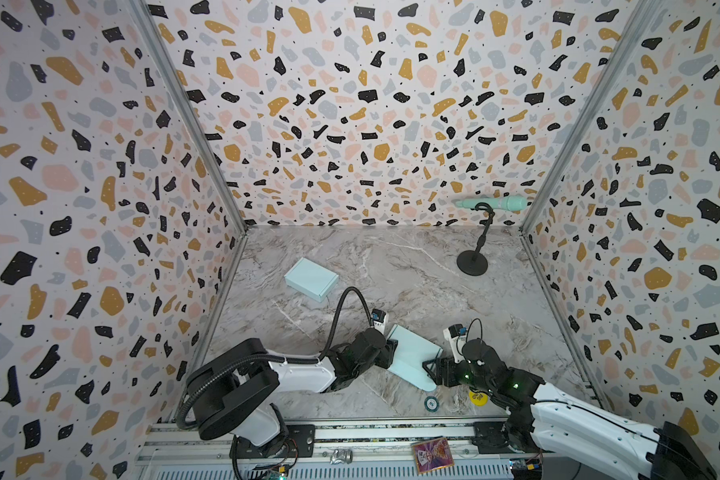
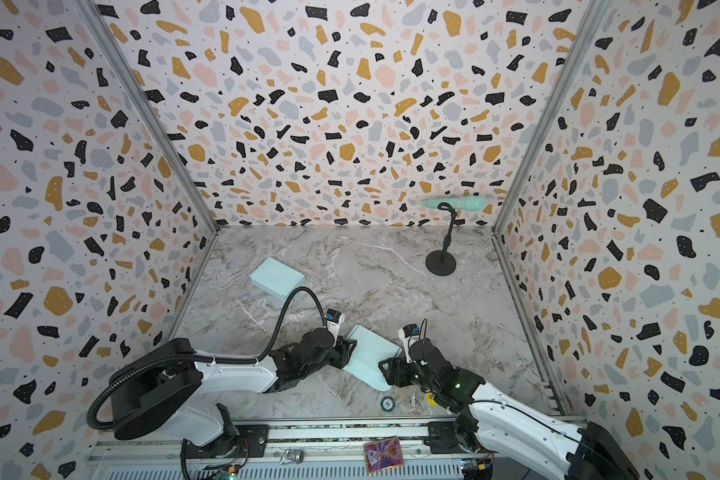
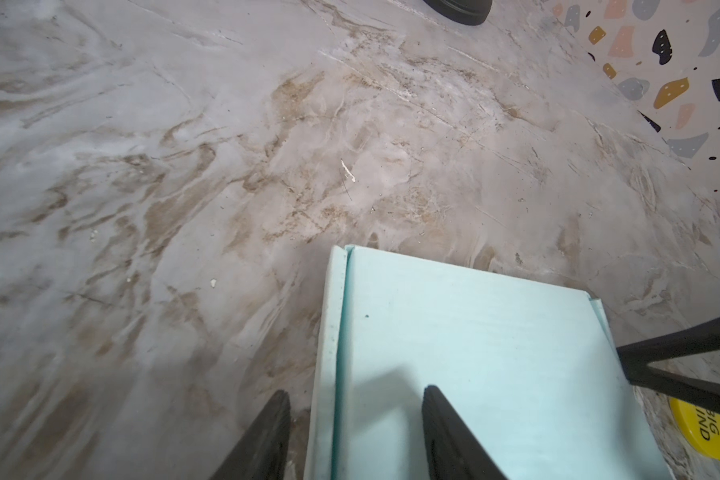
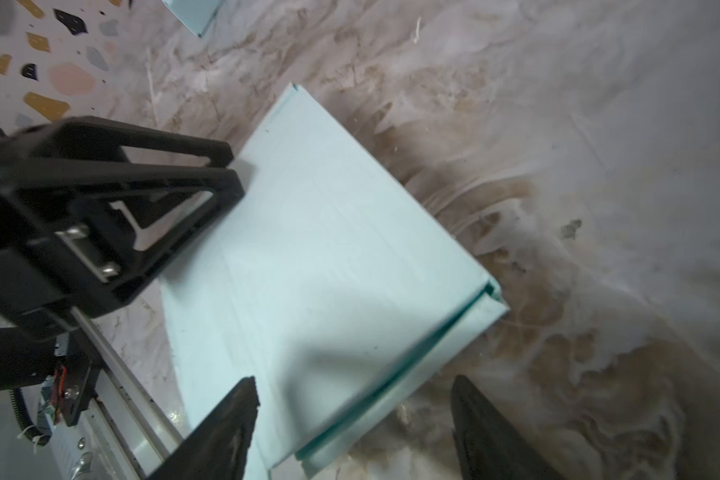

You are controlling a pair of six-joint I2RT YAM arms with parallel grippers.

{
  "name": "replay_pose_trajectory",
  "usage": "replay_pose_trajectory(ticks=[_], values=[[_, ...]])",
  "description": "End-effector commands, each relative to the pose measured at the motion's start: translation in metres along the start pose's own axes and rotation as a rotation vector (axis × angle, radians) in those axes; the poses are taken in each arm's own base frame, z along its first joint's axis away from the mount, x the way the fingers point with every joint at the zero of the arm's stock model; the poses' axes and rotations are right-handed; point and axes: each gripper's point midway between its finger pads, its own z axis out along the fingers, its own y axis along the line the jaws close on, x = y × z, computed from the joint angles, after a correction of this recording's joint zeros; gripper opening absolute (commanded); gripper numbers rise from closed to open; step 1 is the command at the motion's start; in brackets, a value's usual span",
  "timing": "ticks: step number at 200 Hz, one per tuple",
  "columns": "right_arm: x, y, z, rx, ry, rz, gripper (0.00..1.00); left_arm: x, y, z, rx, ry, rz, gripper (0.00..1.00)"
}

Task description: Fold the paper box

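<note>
We see the paper box [image 1: 412, 353] as a pale mint blank, lying nearly flat on the marble table [image 1: 391, 257] close to the front edge, between the two arms. One panel is folded over onto another, with a darker teal seam showing along its edges in both wrist views. A rounded tab of it points toward the front rail. The left gripper [image 1: 391, 353] sits at the blank's left edge. Its fingers are spread and straddle that edge, one finger [image 3: 275, 415] over bare table just beside the fold and the other over the mint panel. We cannot tell whether either finger presses on the paper. The right gripper [image 1: 431, 372] reaches in from the opposite side, low at the blank's near right corner. In the right wrist view its fingers stand wide apart, one finger [image 4: 233, 411] above the paper and the other above the table, with nothing pinched between them. Farther back on the left of the table, well apart from both arms, a finished mint box [image 1: 310, 278] lies closed. At the back right, a mint microphone [image 1: 495, 203] rests on a black stand [image 1: 472, 262]. Near the front, a yellow chip [image 1: 476, 397] shows partly under the right arm, and a teal chip [image 1: 431, 402] lies just in front of the blank's tab.
</note>
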Motion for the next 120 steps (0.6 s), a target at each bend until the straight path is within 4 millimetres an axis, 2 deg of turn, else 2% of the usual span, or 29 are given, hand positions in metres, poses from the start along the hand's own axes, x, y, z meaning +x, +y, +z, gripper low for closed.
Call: replay_pose_trajectory(ticks=[1,33,57,120], values=[[-0.007,0.002,0.003,-0.004,-0.024,-0.015,0.70,0.013,0.007,-0.004,-0.018,0.031,0.003,0.53],[-0.020,-0.007,0.006,0.027,-0.054,-0.037,0.55,0.016,0.013,-0.005,-0.043,0.029,-0.010,0.52],[-0.031,-0.013,0.012,0.033,-0.054,-0.064,0.48,0.016,0.014,-0.007,-0.047,0.026,-0.018,0.50],[-0.066,0.000,0.041,-0.012,-0.045,-0.154,0.42,0.012,0.019,-0.012,-0.062,0.004,-0.038,0.47]])
